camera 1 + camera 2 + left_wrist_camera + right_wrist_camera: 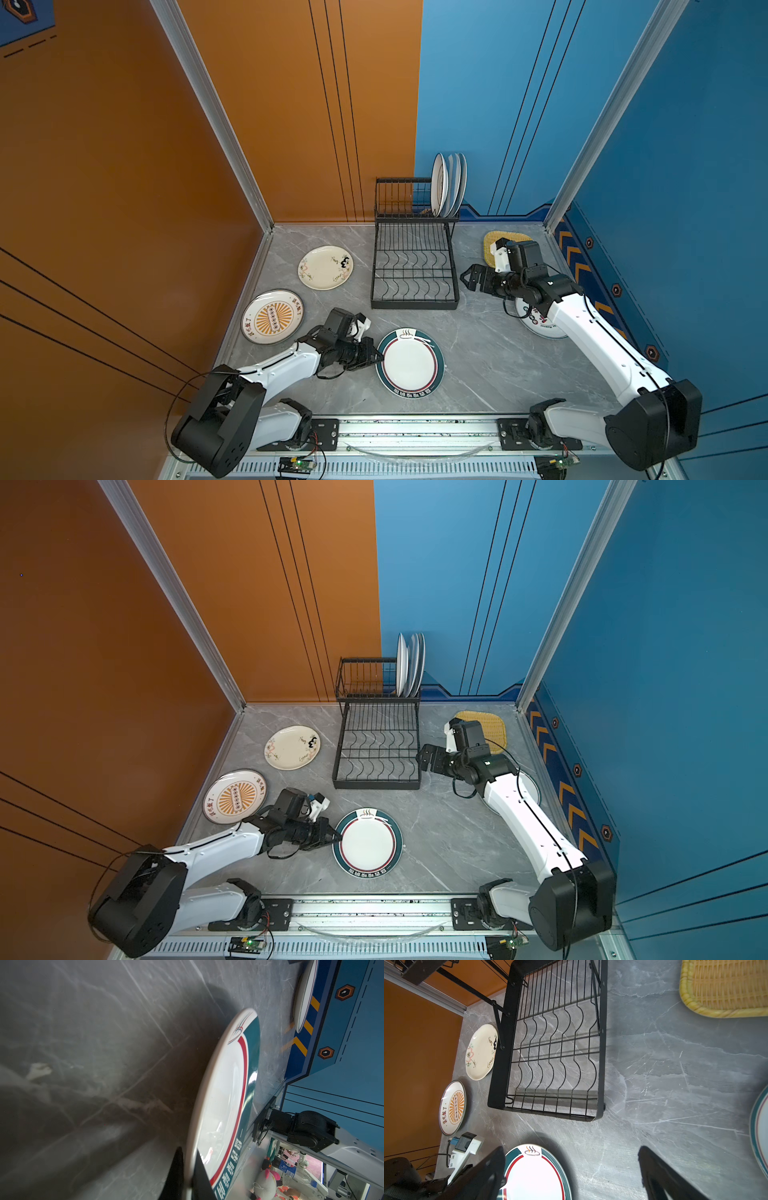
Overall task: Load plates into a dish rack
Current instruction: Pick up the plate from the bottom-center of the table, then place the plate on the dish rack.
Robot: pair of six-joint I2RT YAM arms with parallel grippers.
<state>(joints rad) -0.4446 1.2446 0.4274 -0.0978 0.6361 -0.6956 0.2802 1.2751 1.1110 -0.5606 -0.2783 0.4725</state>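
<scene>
We see the green-rimmed plate (pixel 409 363) on the counter (pixel 478 353) in front of the dish rack (pixel 415 266), the left pincer (pixel 376 356) closed on its rim. Several plates (pixel 446 185) stand upright in the rack's rear tier. The right pincer (pixel 467 279) hangs wide open, holding nothing, just beside the rack.

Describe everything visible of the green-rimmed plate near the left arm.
The green-rimmed plate is round, glossy, ceramic-looking: white centre, red ring, green rim with a steaming-bowl emblem and white characters. It lies face up on the table, before the dish rack. The left gripper is shut on its rim.
</scene>
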